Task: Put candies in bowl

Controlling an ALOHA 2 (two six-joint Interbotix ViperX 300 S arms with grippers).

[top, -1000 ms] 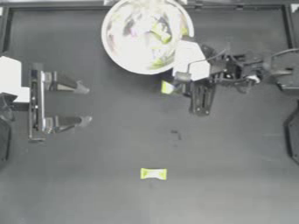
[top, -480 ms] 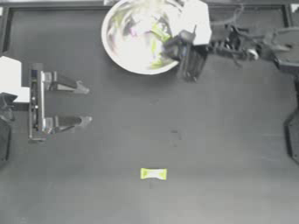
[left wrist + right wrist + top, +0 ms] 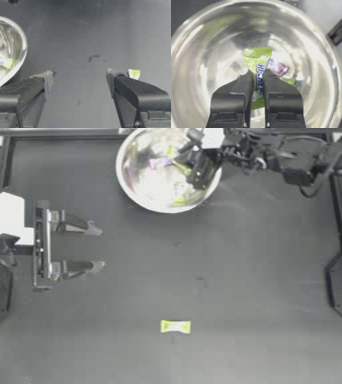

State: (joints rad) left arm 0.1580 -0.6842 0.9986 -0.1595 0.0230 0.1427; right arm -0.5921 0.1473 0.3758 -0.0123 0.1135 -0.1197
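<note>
My right gripper [image 3: 199,172] hangs over the right part of the shiny bowl [image 3: 143,198]. In the right wrist view it [image 3: 258,74] is shut on a yellow-green candy [image 3: 258,56] held above the bowl's inside [image 3: 204,52]. A pink-purple candy [image 3: 278,68] and a further green one [image 3: 288,81] lie in the bowl below. One yellow-green candy [image 3: 175,326] lies alone on the table near the front; the left wrist view also shows it [image 3: 134,73]. My left gripper [image 3: 92,248] rests open at the left side, holding nothing.
The right arm [image 3: 287,163] stretches along the table's far edge to the bowl. A small scuff [image 3: 200,278] marks the dark table at its middle. In the left wrist view the bowl's rim [image 3: 18,57] shows beside the left finger [image 3: 23,92].
The right gripper has carried its candy from over the table in front of the bowl's right part, back and leftward, to above the bowl's inside. The left arm and the front candy have not moved.
</note>
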